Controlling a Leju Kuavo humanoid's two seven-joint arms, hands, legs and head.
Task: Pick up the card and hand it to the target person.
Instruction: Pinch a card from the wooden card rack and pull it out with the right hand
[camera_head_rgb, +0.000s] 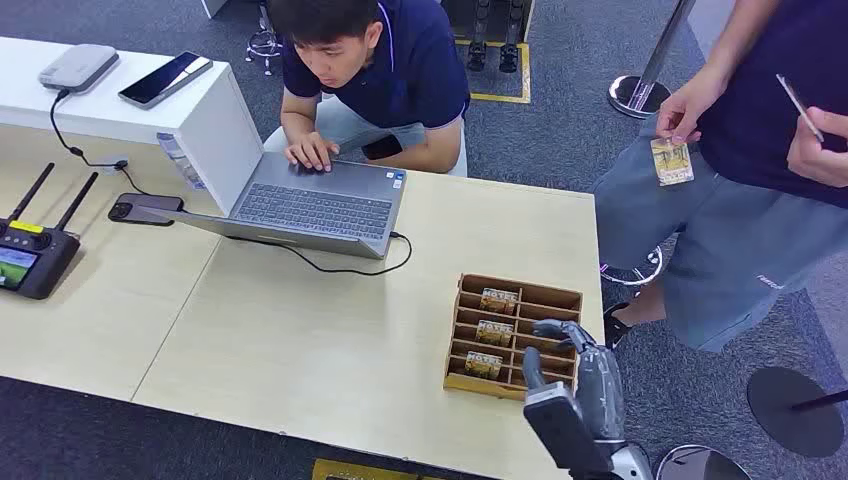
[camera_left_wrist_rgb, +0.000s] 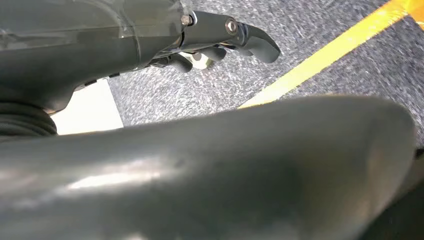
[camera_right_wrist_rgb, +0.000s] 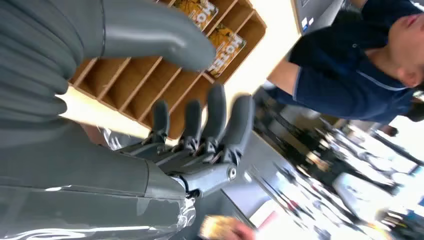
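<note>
Beside the wooden card rack (camera_head_rgb: 514, 335): right hand (camera_head_rgb: 572, 352), fingers partly curled, holding nothing, near its right edge. Cards (camera_head_rgb: 497, 300) sit in the rack's left slots. Standing person (camera_head_rgb: 760, 160) already holds one card (camera_head_rgb: 671, 160). Pickup and handover apparently remain.

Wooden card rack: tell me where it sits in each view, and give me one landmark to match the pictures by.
Head view: the wooden card rack stands near the table's right front corner, just ahead of the right hand.
Right wrist view: the rack lies behind the partly curled fingers.
Left wrist view: not in it; it shows carpet and a yellow floor line.
Shared landmark: the printed cards in the rack's slots.
</note>
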